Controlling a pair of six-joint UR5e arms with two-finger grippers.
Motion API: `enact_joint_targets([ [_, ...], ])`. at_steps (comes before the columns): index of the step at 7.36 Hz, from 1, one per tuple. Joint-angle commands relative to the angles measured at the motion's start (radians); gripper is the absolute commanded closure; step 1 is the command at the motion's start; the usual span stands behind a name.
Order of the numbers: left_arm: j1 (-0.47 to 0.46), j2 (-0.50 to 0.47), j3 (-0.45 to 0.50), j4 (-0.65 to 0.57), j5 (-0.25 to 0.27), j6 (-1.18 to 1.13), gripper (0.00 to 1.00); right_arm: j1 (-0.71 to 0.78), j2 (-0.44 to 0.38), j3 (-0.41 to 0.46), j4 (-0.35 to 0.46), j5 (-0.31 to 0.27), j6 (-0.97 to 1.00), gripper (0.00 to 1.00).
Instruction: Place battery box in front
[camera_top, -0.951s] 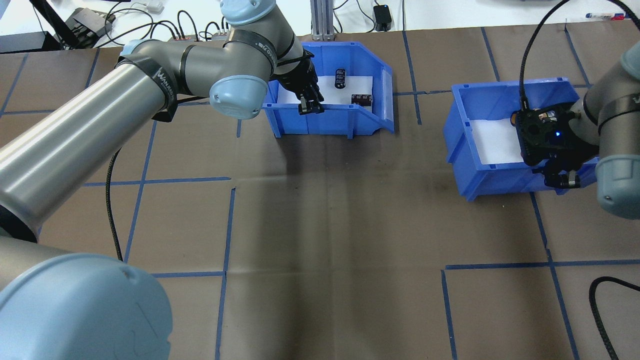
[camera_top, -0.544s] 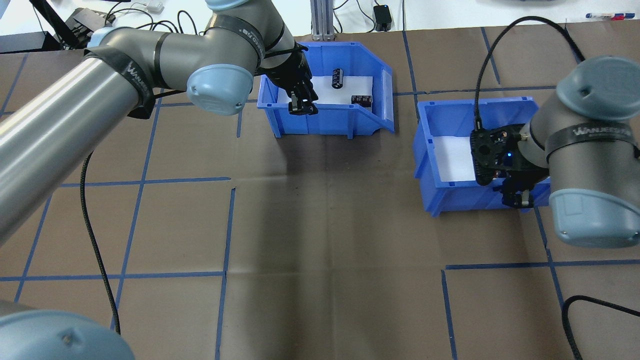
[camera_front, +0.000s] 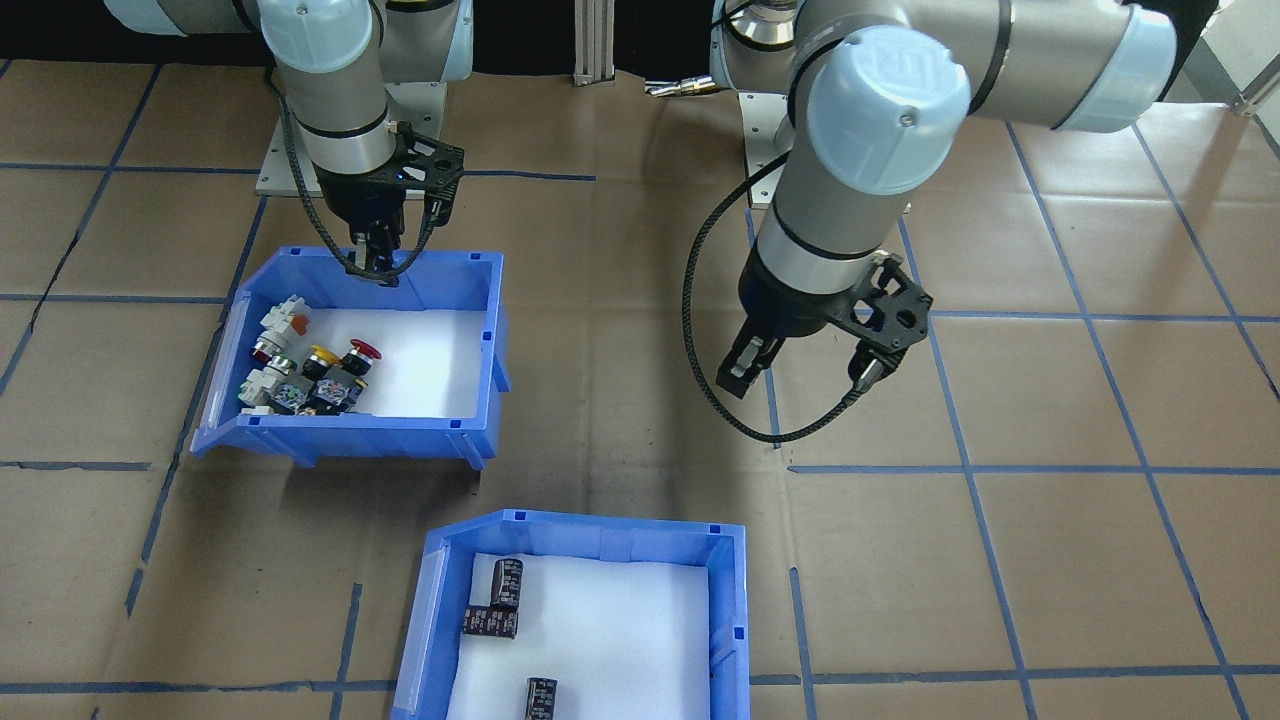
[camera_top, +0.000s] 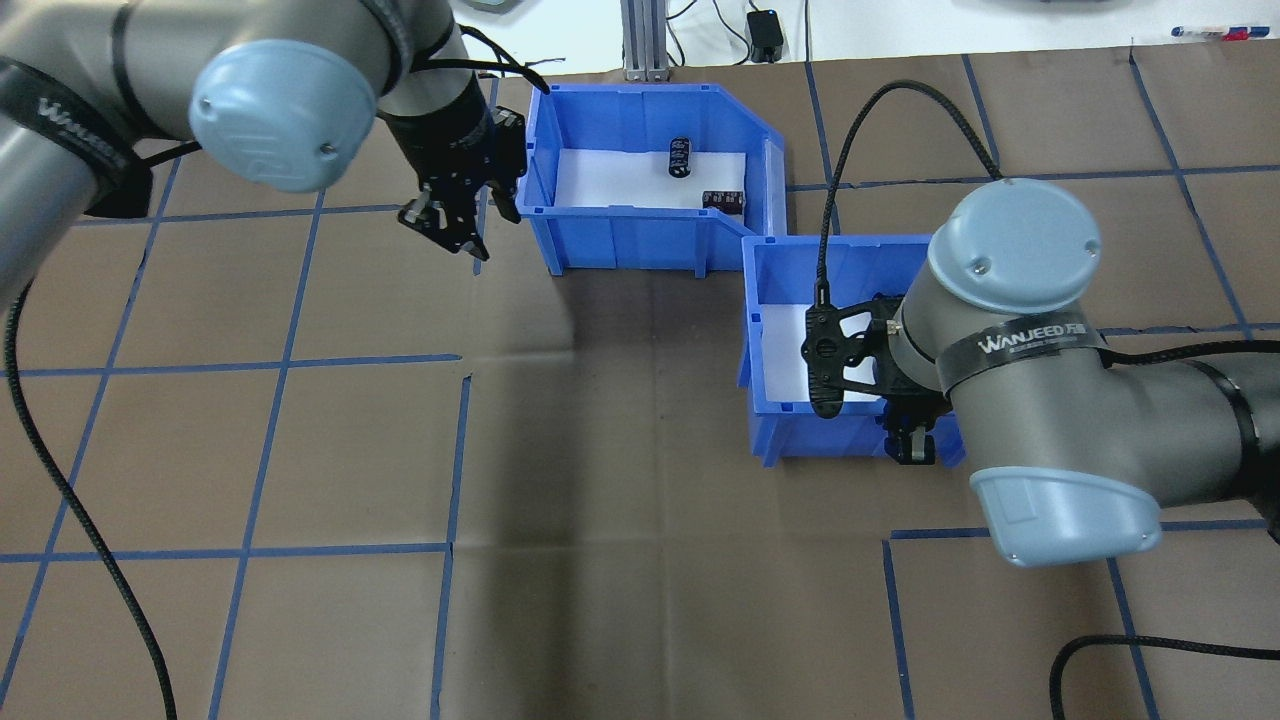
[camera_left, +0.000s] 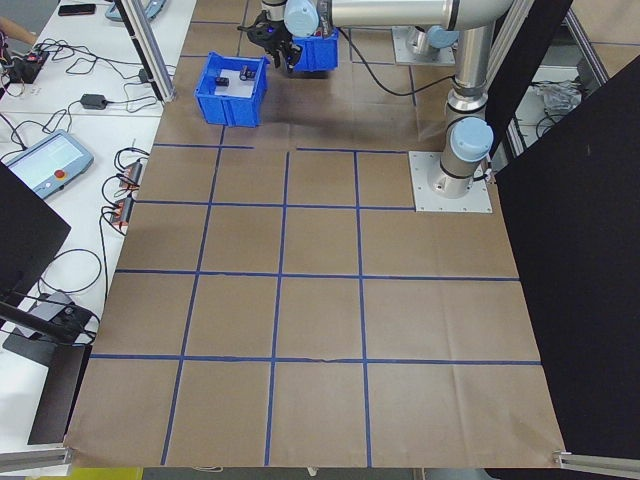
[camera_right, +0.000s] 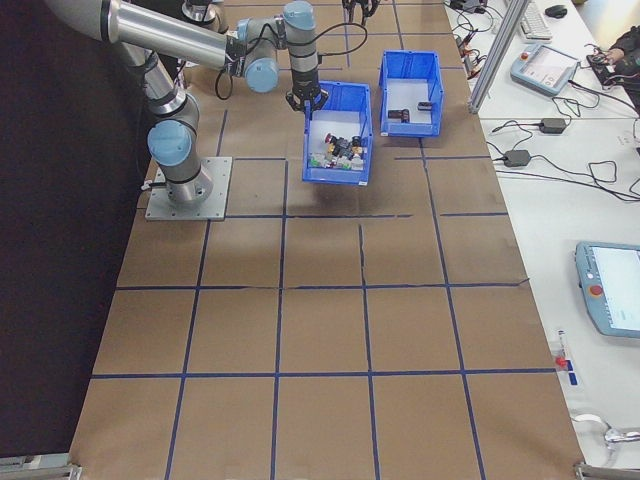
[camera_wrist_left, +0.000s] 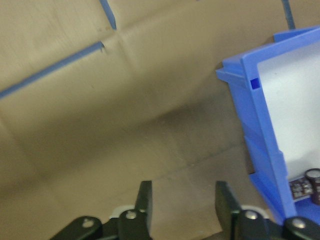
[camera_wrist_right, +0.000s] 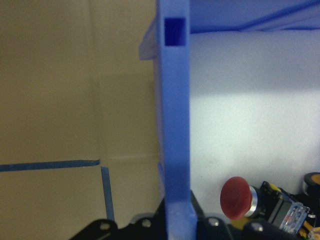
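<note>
The battery box (camera_top: 630, 243) is a blue bin with a white floor holding dark batteries (camera_top: 680, 157). It stands at the far middle of the table, and also shows in the front-facing view (camera_front: 580, 540) and the left wrist view (camera_wrist_left: 260, 125). My left gripper (camera_top: 448, 230) hangs open just left of the box, holding nothing (camera_front: 803, 375) (camera_wrist_left: 183, 197). My right gripper (camera_top: 912, 445) is shut on the near wall of the other blue bin (camera_top: 830, 435), which holds colourful push-buttons (camera_front: 300, 375). That wall sits between its fingers in the right wrist view (camera_wrist_right: 177, 220).
The push-button bin's (camera_front: 370, 435) far left corner lies close to the battery box's near right corner. The table is covered in brown paper with blue tape lines (camera_top: 350, 360). Cables and a power brick (camera_top: 765, 30) lie beyond the far edge.
My left gripper has let go of the battery box's wall, opened, and moved left off the box. My right gripper has dragged the push-button bin left and nearer to the robot.
</note>
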Motion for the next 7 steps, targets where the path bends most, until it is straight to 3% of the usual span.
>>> enact_joint_targets([
  [1, 0.101, 0.061, -0.008, -0.064, 0.055, 0.534, 0.01, 0.1, 0.002, 0.014, -0.004, 0.001, 0.083, 1.0],
  [2, 0.111, 0.099, -0.031, -0.079, 0.156, 0.697, 0.01, 0.155, 0.005, 0.014, -0.004, 0.001, 0.135, 1.0],
  [4, 0.137, 0.172, -0.103, -0.063, 0.149, 1.059, 0.0, 0.276, 0.052, 0.001, -0.068, 0.001, 0.256, 1.0],
  [7, 0.227, 0.182, -0.131, -0.061, 0.146, 1.179, 0.0, 0.426, 0.158, -0.053, -0.116, -0.053, 0.385, 1.0],
])
